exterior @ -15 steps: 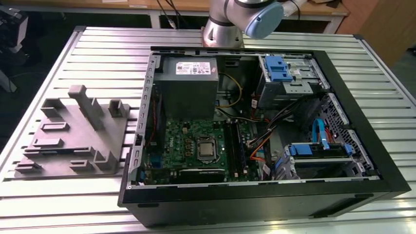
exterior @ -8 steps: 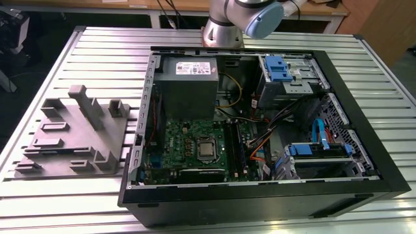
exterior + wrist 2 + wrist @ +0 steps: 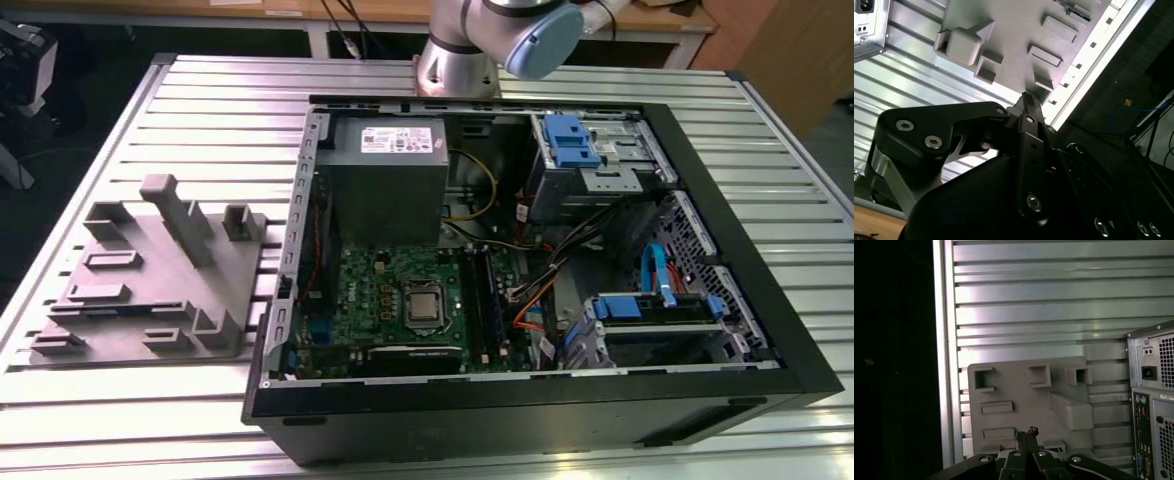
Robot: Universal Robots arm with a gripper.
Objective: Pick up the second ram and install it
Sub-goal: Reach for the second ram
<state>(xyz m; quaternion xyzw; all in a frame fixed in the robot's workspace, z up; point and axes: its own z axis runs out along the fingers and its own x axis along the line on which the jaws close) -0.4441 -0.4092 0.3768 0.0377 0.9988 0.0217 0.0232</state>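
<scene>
The pincer (image 3: pixel 1026 436) hangs outside the case (image 3: pixel 534 405), over the grey holder (image 3: pixel 1019 387). Its fingertips are pressed together with nothing between them, as both wrist views show (image 3: pixel 1026 100). The holder lies flat on the ribbed counter (image 3: pixel 200 110), just beside the case wall on the exterior view's left, and one of its long ledges carries a thin dark stick.

The long, thin dark strip that fits the ram (image 3: pixel 491 300) stands outside the case, in the grey holder. I take it to be still waiting there, though one stick cannot be told from another. Its long axis runs left to right in the exterior view, along the holder's ledge.

So the relation that matters is this: the ram lies on the same side of the case wall as the pincer, outside the case, and its length runs roughly toward that wall rather than alongside it. By that reading the install is still to be done, with the ram yet to be picked up. The arm (image 3: pixel 507 40) rises from behind the case's far end.
</scene>
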